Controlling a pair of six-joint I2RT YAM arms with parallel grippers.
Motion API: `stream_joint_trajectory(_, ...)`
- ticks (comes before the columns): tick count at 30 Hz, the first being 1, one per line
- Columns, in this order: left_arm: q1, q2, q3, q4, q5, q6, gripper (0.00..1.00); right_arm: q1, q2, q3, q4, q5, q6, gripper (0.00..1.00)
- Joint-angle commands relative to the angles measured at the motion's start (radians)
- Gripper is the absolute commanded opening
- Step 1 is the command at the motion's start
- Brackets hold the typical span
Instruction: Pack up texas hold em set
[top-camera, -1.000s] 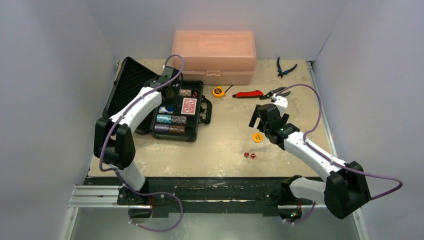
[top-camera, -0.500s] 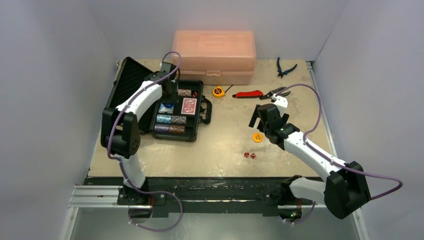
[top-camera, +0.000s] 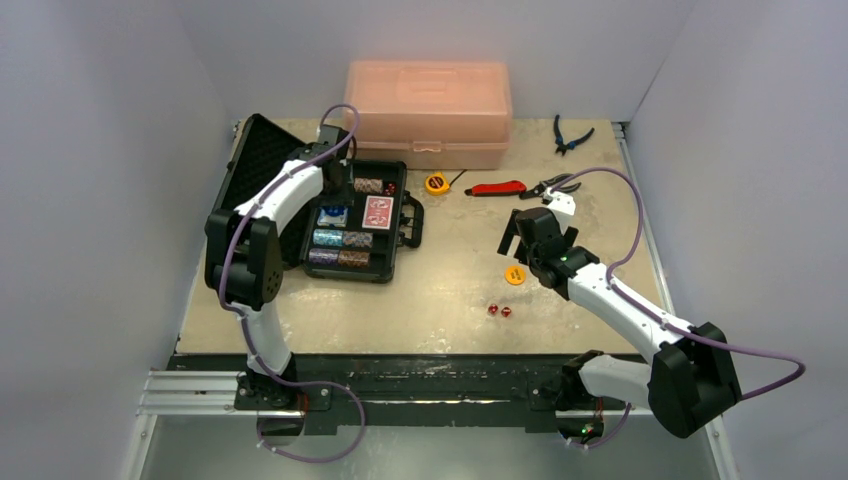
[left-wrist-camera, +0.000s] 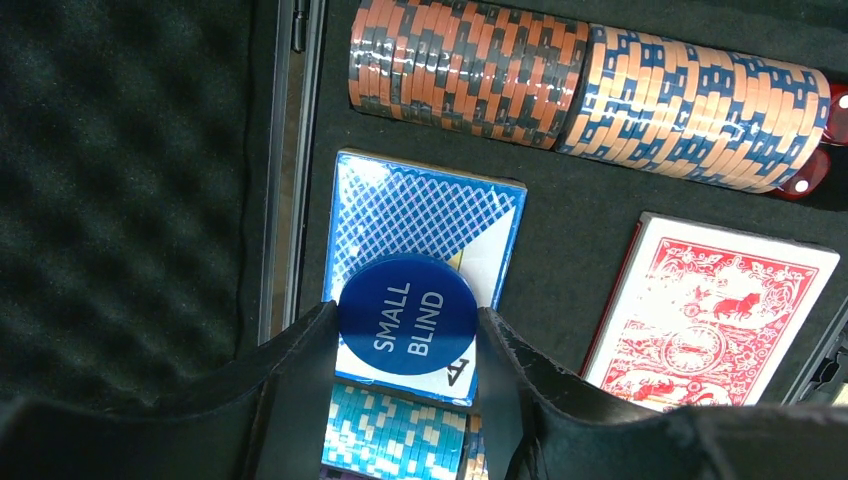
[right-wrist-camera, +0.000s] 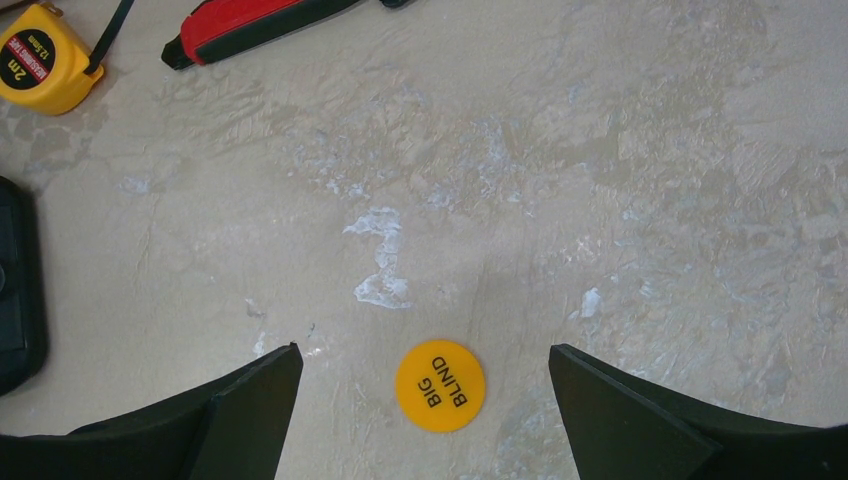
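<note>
Shifted left gripper (left-wrist-camera: 405, 335) over case (left-wrist-camera: 570, 220), pinching blue disc (left-wrist-camera: 408, 314) over blue deck (left-wrist-camera: 425, 205); ready to release. Held right gripper (right-wrist-camera: 423, 358) fully spread, empty, above yellow disc (right-wrist-camera: 440, 386).

Yellow disc (right-wrist-camera: 440, 386) marked BIG BLIND, flat on table (right-wrist-camera: 650, 200), bottom centre, between wide-spread right gripper (right-wrist-camera: 425, 352) jaws; tape measure (right-wrist-camera: 40, 70) upper left; red knife (right-wrist-camera: 262, 25) along top edge.
</note>
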Motion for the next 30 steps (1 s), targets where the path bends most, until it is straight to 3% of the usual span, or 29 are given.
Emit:
stream_joint_trajectory(1,0.01,0.003,0.022,0.034,-0.002,-0.011,0.32,0.001,-0.004,0.003,0.013,-0.001,-0.009,0.99)
stream_joint_trajectory(11,0.01,0.012,0.016,0.033,-0.011,-0.015,0.39,0.0,-0.006,0.0,0.013,0.0,-0.009,0.99)
stream_joint_trajectory(21,0.01,-0.003,0.0,0.042,-0.038,-0.032,0.68,0.0,-0.01,-0.003,0.019,-0.007,-0.011,0.99)
stream_joint_trajectory(30,0.01,-0.082,-0.042,0.066,-0.063,-0.04,0.82,0.001,-0.027,-0.01,0.028,-0.02,-0.019,0.99)
